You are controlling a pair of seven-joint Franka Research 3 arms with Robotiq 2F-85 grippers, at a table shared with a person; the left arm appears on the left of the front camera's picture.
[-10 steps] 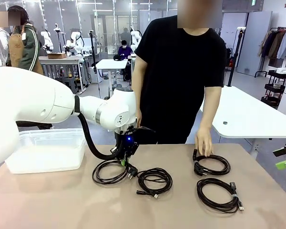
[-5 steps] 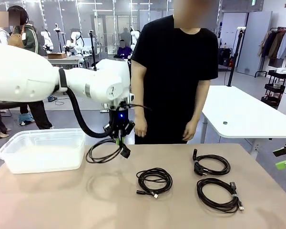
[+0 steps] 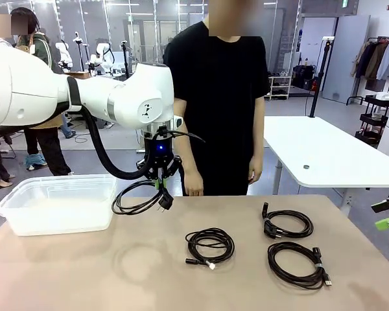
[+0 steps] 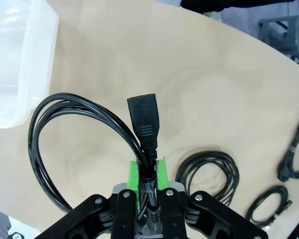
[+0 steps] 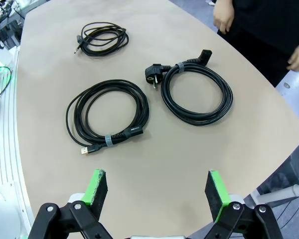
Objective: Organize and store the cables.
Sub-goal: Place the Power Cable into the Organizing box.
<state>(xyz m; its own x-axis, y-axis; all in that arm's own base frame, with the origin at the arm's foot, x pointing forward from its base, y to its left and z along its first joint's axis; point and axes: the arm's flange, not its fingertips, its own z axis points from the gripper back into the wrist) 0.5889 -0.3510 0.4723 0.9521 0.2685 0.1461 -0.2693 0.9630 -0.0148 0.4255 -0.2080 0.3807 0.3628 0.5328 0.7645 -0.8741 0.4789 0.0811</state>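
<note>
My left gripper (image 3: 159,186) is shut on one black coiled cable (image 3: 137,199) and holds it in the air just right of the clear bin (image 3: 58,206). In the left wrist view the green pads (image 4: 134,174) pinch the cord below its plug (image 4: 143,119), and the loop (image 4: 65,124) hangs out to the side. Three more coiled cables lie on the table: one in the middle (image 3: 210,245), two at the right (image 3: 287,223) (image 3: 297,264). My right gripper (image 5: 157,191) is open above the table's right edge, near the banded coils (image 5: 107,112) (image 5: 197,92).
A person in a black shirt stands at the far side, hands (image 3: 193,188) (image 3: 255,173) hanging off the table. The clear plastic bin's wall (image 4: 20,59) stands at the table's left. A white table (image 3: 324,155) stands behind on the right.
My left gripper has lifted the cable off the table and carried it up and left toward the bin. The person has drawn the hand back from the right-hand cable and stepped left.
</note>
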